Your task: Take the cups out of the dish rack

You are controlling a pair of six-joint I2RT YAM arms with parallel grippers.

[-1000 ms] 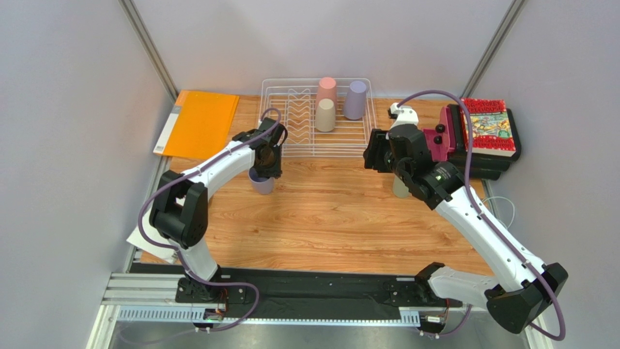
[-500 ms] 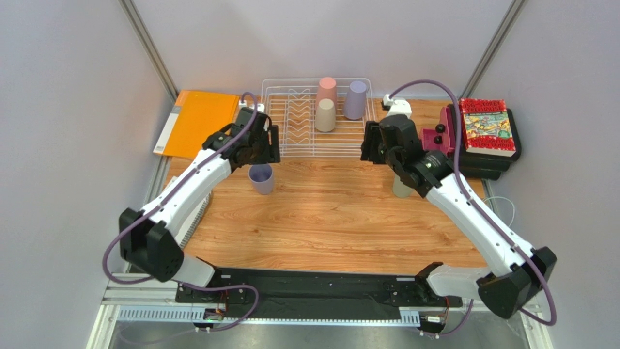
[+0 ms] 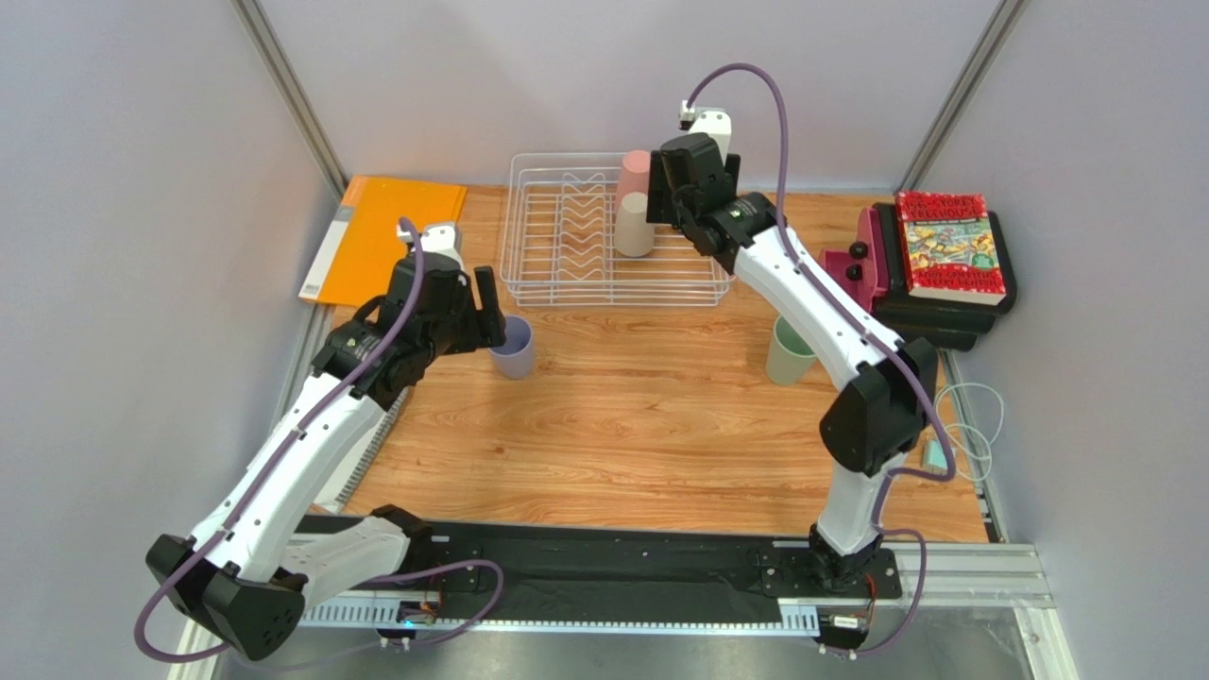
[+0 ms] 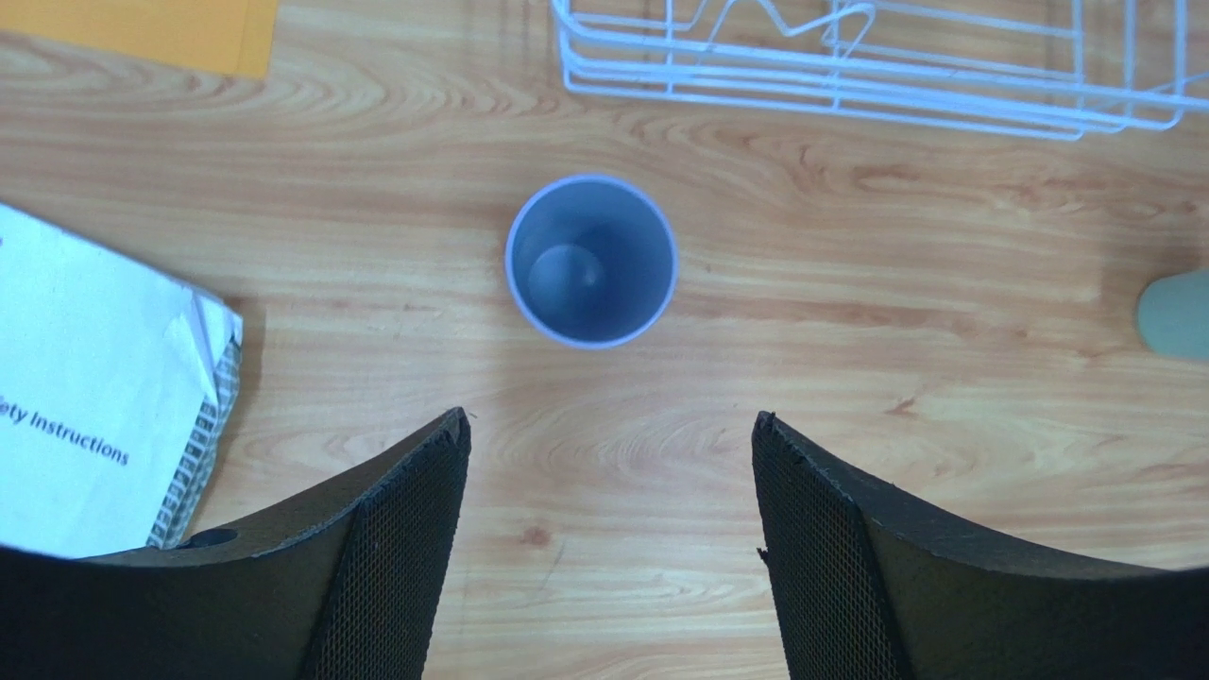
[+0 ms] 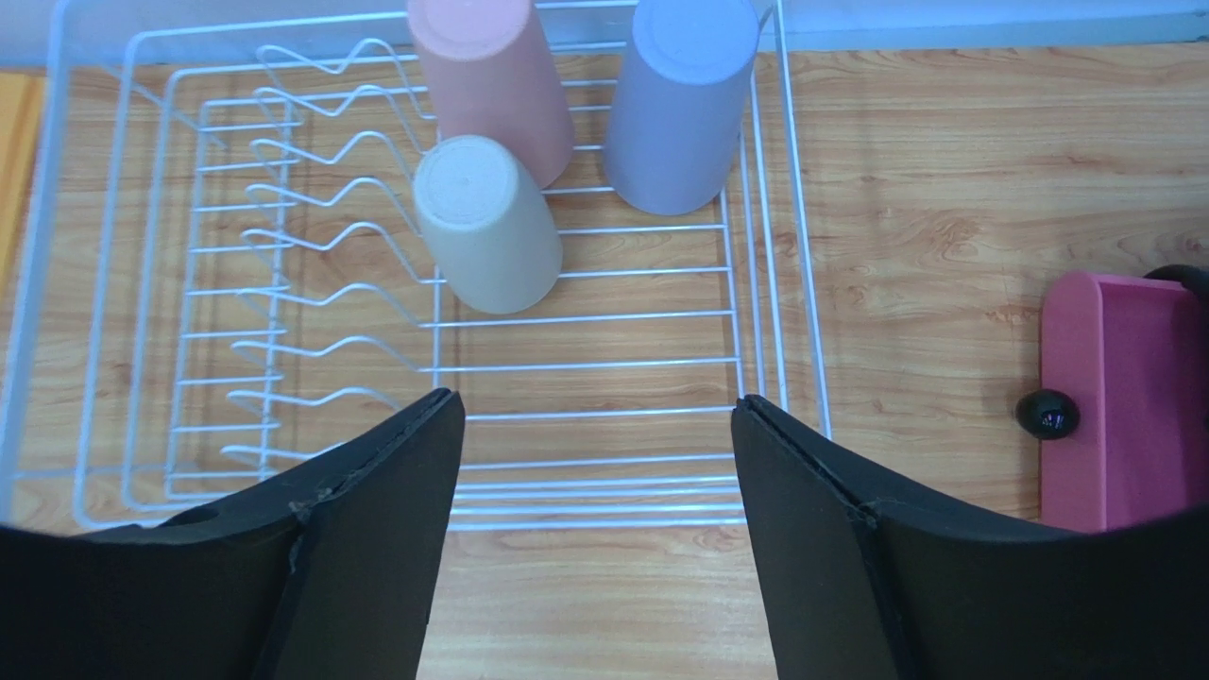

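Observation:
The white wire dish rack stands at the back centre. In the right wrist view the rack holds three upturned cups: pink, beige and lavender. The top view shows the pink and beige cups; the right arm hides the lavender one. My right gripper is open and empty above the rack. A second lavender cup stands upright on the table. My left gripper is open and empty just near it. A sage green cup stands on the table.
An orange folder lies left of the rack. A red book on a black box and a pink device sit at the right. A white leaflet lies at the table's left edge.
My left gripper has drawn back from the lavender cup on the table. My right arm has swung from beside the green cup to above the rack's back right, covering the lavender cup there.

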